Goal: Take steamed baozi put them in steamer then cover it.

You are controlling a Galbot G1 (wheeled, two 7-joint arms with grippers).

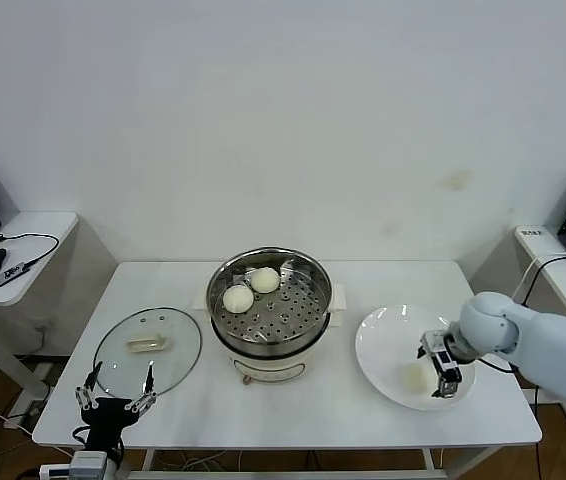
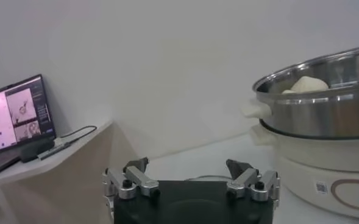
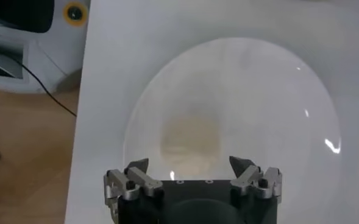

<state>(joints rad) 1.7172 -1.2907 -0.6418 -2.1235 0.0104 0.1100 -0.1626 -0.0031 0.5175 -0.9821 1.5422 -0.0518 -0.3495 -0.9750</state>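
The steamer [image 1: 269,312] is sitting at the middle of the white table [image 1: 313,410], its shiny steel pot resting on a cream-white base. Two steamed baozi are lying inside on the perforated tray, toward the far left of the pot: one [image 1: 238,298] nearer the robot and one [image 1: 265,280] just behind it, the two touching or nearly so. From the left wrist view a pale bun [image 2: 307,84] is peeking over the steel rim.

To the right of the steamer a large white plate [image 1: 383,335] is lying flat, and one more baozi [image 1: 415,376] is resting on its near part. The right gripper [image 1: 443,372] is hanging just over that plate with its fingers [image 3: 138,171] spread wide, holding nothing; the wrist view is showing the bun [image 3: 189,141] blurred below and ahead of the open jaws, not yet between them.

On the left of the steamer the round glass lid [image 1: 148,351] is lying flat on the table. The left gripper [image 1: 115,395] is waiting at the near left edge, just beside the lid's rim, fingers [image 2: 135,165] spread apart and empty.

A plain white wall is standing behind the table. Small side desks are flanking it, each carrying a laptop [image 2: 17,115] with cables trailing.
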